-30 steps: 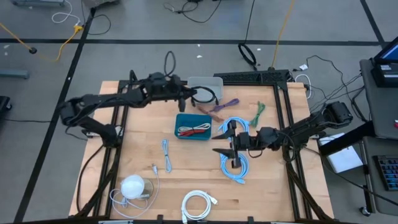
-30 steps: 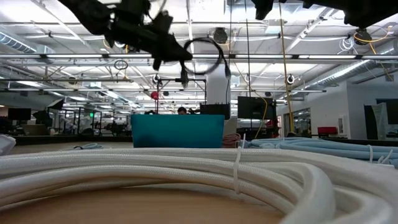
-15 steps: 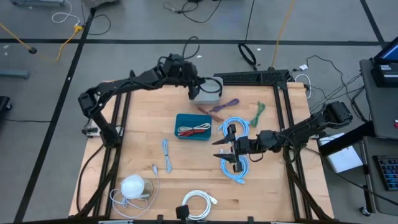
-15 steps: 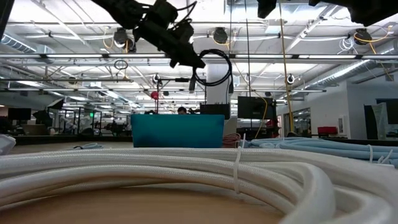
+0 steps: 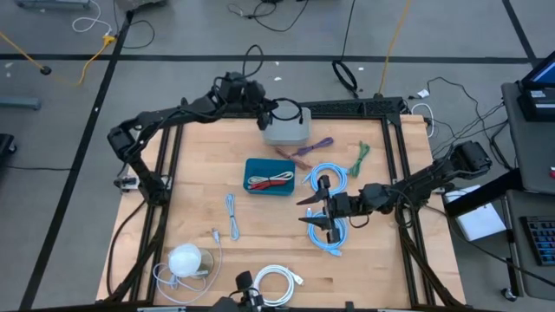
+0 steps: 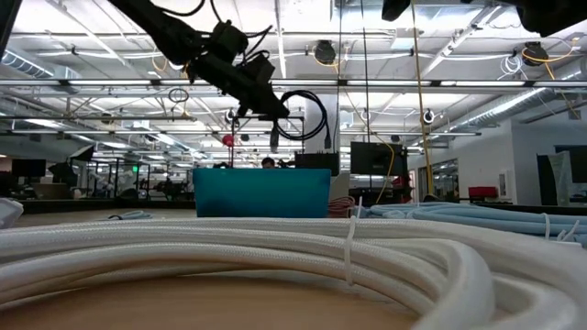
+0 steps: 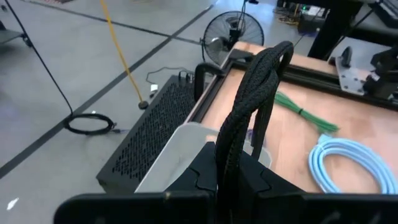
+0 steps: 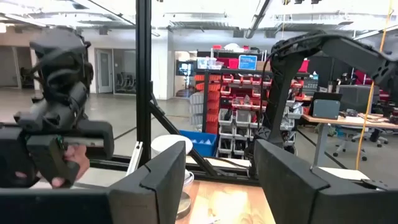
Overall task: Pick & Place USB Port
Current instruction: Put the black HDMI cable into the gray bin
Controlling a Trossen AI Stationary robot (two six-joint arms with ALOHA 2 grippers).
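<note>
Left hand (image 5: pixel 265 115) pinching black cable (image 5: pixel 290 112) above grey bin (image 5: pixel 287 130), upper middle of frame; best lowered centred before releasing; right hand (image 5: pixel 317 212) spread

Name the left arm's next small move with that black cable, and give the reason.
Probably lower a little, then open. The left gripper is shut on the black cable, whose loop hangs over the grey bin at the table's far edge, still above it in the low view. The right gripper waits open over the blue cable.
</note>
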